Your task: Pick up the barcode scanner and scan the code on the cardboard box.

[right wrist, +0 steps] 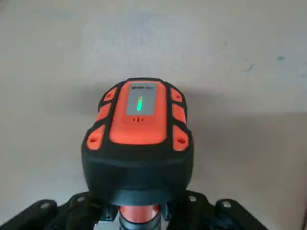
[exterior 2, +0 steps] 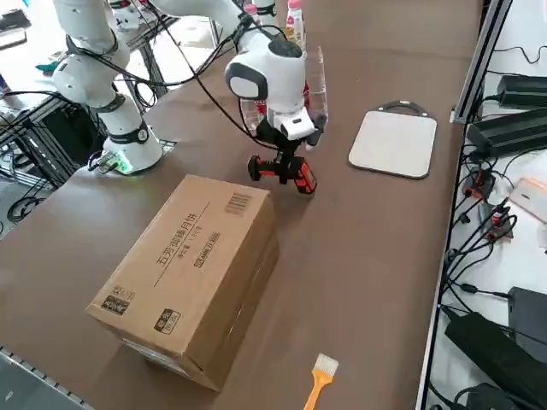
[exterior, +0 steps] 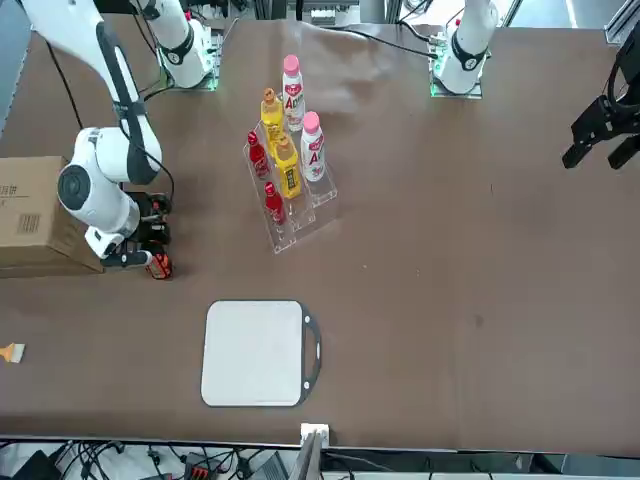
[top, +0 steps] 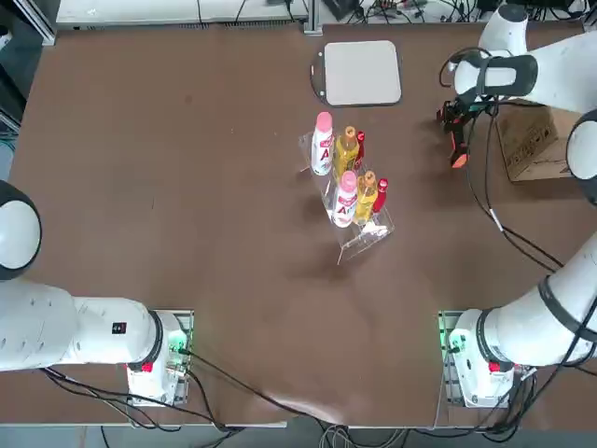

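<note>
The barcode scanner (right wrist: 139, 129), black with an orange back and handle, is clamped in my right gripper (right wrist: 139, 218), and a green light glows on its back. In the right side view the gripper (exterior 2: 283, 161) holds the scanner (exterior 2: 291, 175) low over the table, just off the far end of the cardboard box (exterior 2: 192, 269). From overhead the scanner (top: 457, 142) hangs left of the box (top: 534, 140), orange end toward the robot. The front view shows the scanner (exterior: 156, 263) beside the box (exterior: 30, 215), which has a barcode label. I cannot tell if the scanner touches the table.
A clear rack of several bottles (top: 350, 177) stands mid-table. A flat grey pad (top: 361, 73) lies at the far edge. A small brush (exterior 2: 320, 376) lies near the box at the table's right side. Cables trail from the right arm (top: 485, 201).
</note>
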